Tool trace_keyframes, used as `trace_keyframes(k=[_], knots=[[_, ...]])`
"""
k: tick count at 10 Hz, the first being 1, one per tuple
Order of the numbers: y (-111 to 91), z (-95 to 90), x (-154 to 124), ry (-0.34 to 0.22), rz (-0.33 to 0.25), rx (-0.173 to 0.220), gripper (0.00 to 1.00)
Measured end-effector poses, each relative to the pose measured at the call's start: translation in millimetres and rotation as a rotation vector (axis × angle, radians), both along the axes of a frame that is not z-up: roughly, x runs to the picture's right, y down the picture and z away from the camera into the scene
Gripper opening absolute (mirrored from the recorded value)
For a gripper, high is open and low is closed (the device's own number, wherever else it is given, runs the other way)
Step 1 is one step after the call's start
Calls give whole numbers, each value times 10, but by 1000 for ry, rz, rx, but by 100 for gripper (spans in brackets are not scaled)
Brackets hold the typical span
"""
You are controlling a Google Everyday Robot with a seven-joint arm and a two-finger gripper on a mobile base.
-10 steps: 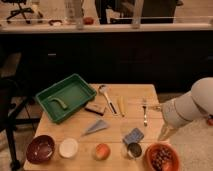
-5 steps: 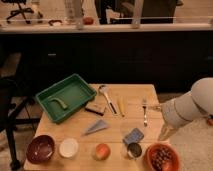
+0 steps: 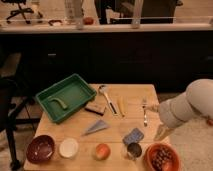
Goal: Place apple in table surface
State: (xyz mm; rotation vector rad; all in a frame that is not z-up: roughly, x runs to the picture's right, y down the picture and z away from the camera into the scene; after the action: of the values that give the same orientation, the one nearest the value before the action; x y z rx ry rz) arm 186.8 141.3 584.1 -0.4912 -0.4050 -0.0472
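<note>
Green tray (image 3: 76, 94) with curved green piece (image 3: 58, 102); bowl (image 3: 149, 156) of reddish bits (image 3: 163, 159); apple (image 3: 102, 151) on table surface (image 3: 132, 98); gripper (image 3: 161, 133) wide at right edge.

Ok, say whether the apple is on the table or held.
The apple rests on the table surface near its front edge; the end effector hangs empty by the right edge.

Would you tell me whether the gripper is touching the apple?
Apart: the camera view shows the gripper at the table's right edge, with a metal cup between it and the apple.
</note>
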Motion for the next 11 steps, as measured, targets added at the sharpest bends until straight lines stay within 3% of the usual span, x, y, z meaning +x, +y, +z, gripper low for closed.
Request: trace_keyframes(k=[4, 5, 7, 9, 11], knots=[[34, -66, -775, -54, -17, 11, 80], [73, -110, -943, -82, -15, 1, 80], [245, -246, -1302, -186, -2, -58, 80], [419, -387, -1446, -260, 21, -102, 80], [570, -485, -1618, -281, 39, -110, 80]])
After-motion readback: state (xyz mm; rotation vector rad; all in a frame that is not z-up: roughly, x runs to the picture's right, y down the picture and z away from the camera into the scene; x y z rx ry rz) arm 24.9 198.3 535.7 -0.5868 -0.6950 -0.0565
